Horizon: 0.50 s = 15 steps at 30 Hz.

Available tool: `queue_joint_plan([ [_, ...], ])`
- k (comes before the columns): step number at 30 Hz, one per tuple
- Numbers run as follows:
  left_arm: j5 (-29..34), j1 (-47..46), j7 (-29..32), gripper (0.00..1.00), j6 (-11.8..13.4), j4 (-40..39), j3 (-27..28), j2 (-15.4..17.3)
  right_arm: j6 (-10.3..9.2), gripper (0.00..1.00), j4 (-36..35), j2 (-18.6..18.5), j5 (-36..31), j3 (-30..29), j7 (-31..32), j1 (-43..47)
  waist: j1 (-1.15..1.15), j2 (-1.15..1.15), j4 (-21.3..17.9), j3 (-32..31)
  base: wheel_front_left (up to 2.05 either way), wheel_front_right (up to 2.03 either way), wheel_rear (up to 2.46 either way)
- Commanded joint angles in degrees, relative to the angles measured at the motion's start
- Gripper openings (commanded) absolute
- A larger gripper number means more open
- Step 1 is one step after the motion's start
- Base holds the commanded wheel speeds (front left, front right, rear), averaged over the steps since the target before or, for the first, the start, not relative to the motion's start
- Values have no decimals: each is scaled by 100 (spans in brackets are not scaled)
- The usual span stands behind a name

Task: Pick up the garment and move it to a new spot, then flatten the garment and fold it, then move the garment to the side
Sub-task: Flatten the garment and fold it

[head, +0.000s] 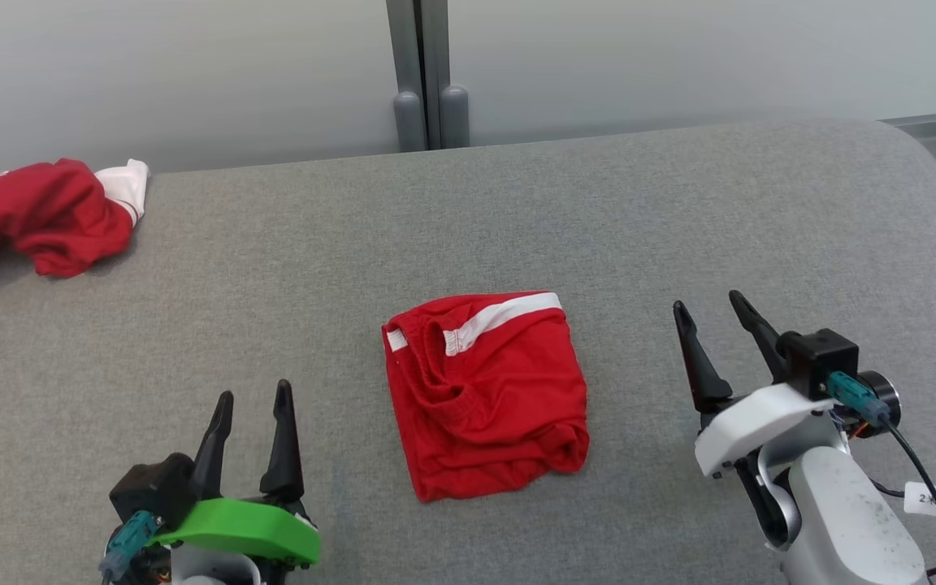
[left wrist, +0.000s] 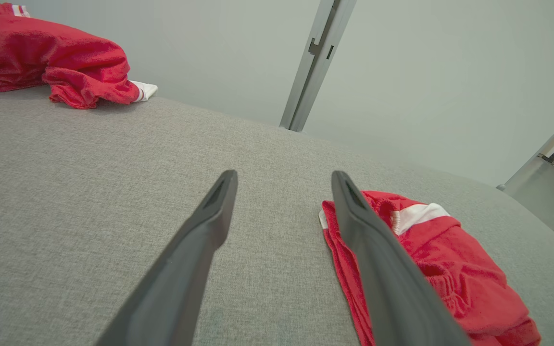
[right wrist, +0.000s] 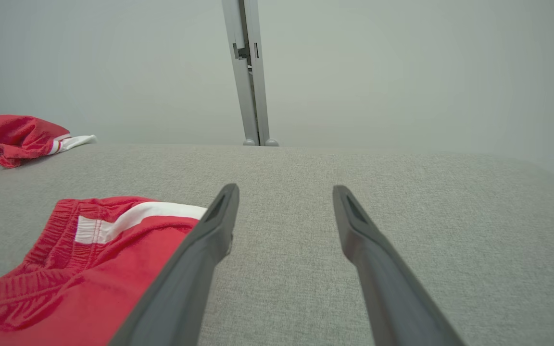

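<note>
Nearest you, your left gripper [head: 254, 390] and right gripper [head: 709, 302] both stand wide open, holding nothing. Between them, touching neither, the red shorts [head: 484, 390] lie mid-way across the grey padded surface [head: 679, 211]. They're in a compact folded square, so folding looks done to me, with just the move aside left. At the far left edge sits a crumpled red-and-white garment [head: 37, 215]. Your count: two grippers, two garments, one of them folded.

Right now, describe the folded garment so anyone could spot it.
Start at the grey padded surface and look to its middle. The folded garment lies there, a red square with a white stripe, unlike the crumpled red heap at the far left.
</note>
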Motion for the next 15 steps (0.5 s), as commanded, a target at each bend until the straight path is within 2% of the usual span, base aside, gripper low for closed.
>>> queue_joint_plan([
  [1, -40, 129, -1, 100, 24, -22, 46, 22, -5, 100, -215, 2, 0, -61, -24, 163, 0, 0, -74, -74, 0, 0, 0],
  [7, 173, 437, -2, 100, 33, -165, 223, 22, -5, 100, -1043, -3, 4, -195, -28, 914, 0, 0, -103, -137, 0, 0, 0],
  [15, 328, 766, -1, 100, 38, -399, 275, 22, -5, 100, -1172, -2, 130, -247, -29, 1348, 0, 0, -114, -169, 0, 0, 0],
])
